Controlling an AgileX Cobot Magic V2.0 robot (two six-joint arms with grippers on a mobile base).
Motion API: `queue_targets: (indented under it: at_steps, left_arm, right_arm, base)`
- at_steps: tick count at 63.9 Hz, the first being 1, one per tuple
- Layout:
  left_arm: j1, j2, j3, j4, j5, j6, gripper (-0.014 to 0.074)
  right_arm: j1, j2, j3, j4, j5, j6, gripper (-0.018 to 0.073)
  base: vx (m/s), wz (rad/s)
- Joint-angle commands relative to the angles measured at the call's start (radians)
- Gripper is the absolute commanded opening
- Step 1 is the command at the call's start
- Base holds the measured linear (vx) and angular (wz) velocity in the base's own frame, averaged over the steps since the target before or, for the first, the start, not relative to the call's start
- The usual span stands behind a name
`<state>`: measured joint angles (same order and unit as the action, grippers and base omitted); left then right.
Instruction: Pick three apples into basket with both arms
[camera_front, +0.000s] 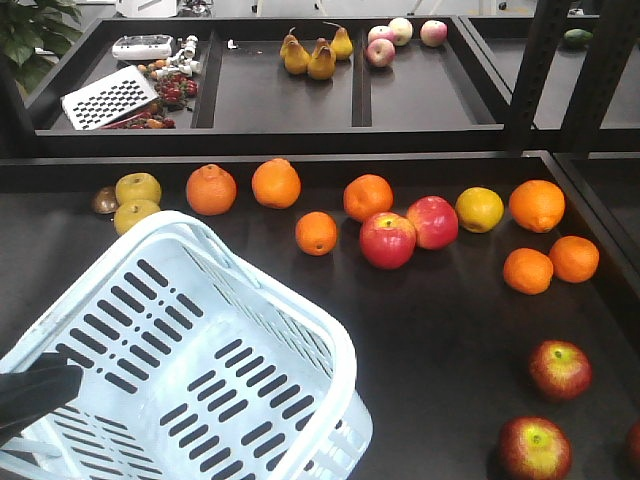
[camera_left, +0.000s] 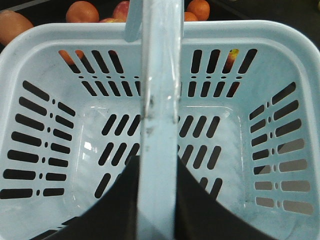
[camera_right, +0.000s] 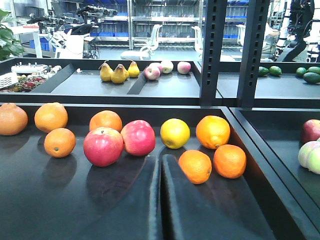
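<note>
Pale blue basket (camera_front: 262, 272) on dark worktop (camera_front: 440, 340), left fingers (camera_left: 112, 207) clamped on its handle (camera_left: 160, 75), right fingers (camera_right: 185, 200) pressed narrow and empty, maroon apples (camera_front: 560, 368) right of basket, outside it, oranges (camera_front: 276, 183) beyond basket

Scattered oranges (camera_front: 276, 183), two pink-red apples (camera_front: 388, 240), yellow lemon (camera_front: 479, 209), three pears (camera_front: 308, 58), white grater (camera_front: 108, 97)

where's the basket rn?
Front view, lower left of the near tray: the basket, empty, sits just camera-side of two yellow-green fruits and left of a small orange. The left end effector grips its handle.
</note>
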<state>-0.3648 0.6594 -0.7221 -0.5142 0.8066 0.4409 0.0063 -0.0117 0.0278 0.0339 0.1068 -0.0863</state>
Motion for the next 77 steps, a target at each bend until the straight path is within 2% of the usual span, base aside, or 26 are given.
queue_targets:
  at_steps: [1,77]
  left_arm:
    - [-0.002,-0.001,-0.032,-0.048,-0.086,-0.012,-0.0006]
    - [-0.002,-0.001,-0.032,-0.048,-0.087,-0.012,-0.0006]
  right_arm:
    - [-0.006,-0.013,0.014,-0.005,-0.070,0.001,-0.0006]
    - [-0.006,-0.013,0.014,-0.005,-0.070,0.001,-0.0006]
  base:
    - [0.03,0.00]
    - [0.00,0.00]
